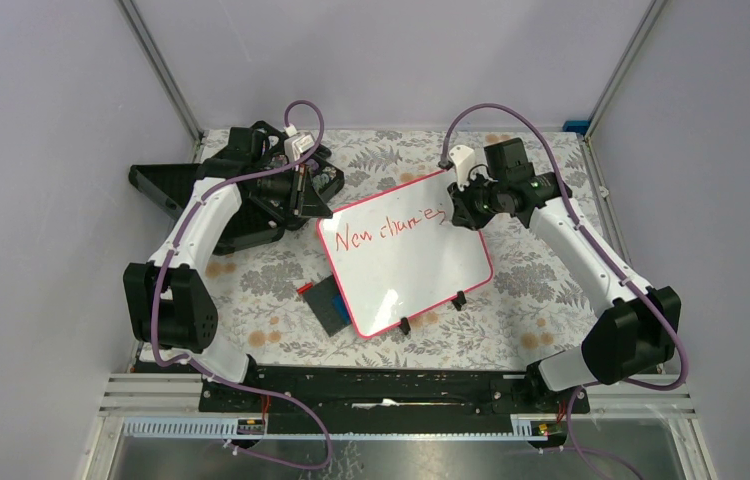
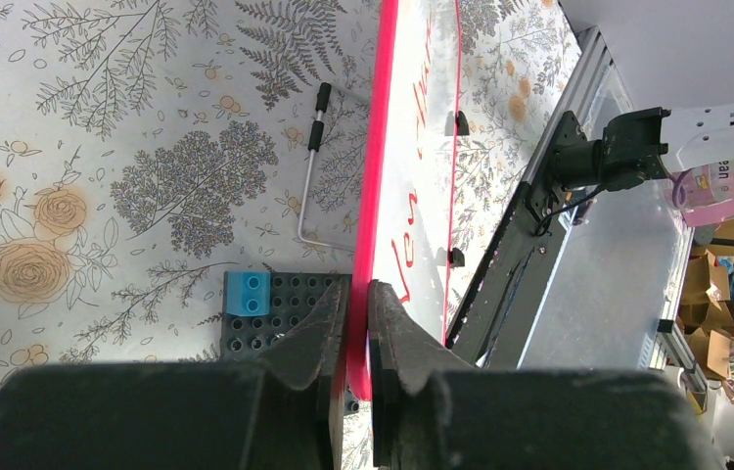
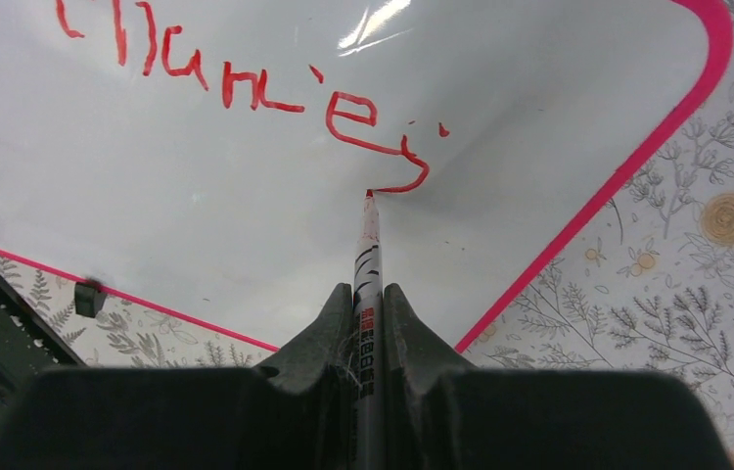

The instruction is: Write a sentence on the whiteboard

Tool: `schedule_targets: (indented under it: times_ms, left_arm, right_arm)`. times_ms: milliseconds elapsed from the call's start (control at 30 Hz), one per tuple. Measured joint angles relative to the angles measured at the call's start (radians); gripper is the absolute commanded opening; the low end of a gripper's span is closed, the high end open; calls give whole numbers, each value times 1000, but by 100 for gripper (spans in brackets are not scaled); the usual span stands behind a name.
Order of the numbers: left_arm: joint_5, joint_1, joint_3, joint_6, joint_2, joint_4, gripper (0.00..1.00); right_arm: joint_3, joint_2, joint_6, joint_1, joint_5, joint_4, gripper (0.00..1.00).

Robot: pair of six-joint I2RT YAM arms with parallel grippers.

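Reaches forward with the left arm (image 1: pixel 196 220), elbow folded low at the near left, forearm sloping up and away to the wrist. Pinches the left gripper (image 2: pixel 358 294) shut on the pink frame of the whiteboard (image 2: pixel 373 196), one finger on either side of the edge, which runs straight ahead of the fingertips. Stretches the right arm (image 1: pixel 581 245) likewise, elbow at the near right, wrist turned inward toward the other arm. Clamps the right gripper (image 3: pixel 368 294) on the marker (image 3: pixel 367 245), barrel lying along the gap between the fingers, tip well ahead of the fingertips.
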Motion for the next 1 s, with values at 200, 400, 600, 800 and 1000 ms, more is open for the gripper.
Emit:
schedule_targets:
  times_ms: [200,400,600,800,1000]
  left_arm:
    - [0,-1,0,0,0,0,0]
    - [0,-1,0,1,0,0,6]
    - [-5,-5,-1,7,-2,-2,27]
    - [-18,-37,-36,16,-4,-8,29]
    - [-23,-39,-60,39,-7,-27,30]
  right_arm:
    - [-1,0,1,6,-61,-10,0]
    - [66,0,-1,11,-211,-99,0]
    - [100,-60,-3,73,-350,-133,0]
    - [-19,-122,57,163,-374,-56,0]
    - [-153,-124,154,229,-356,82,0]
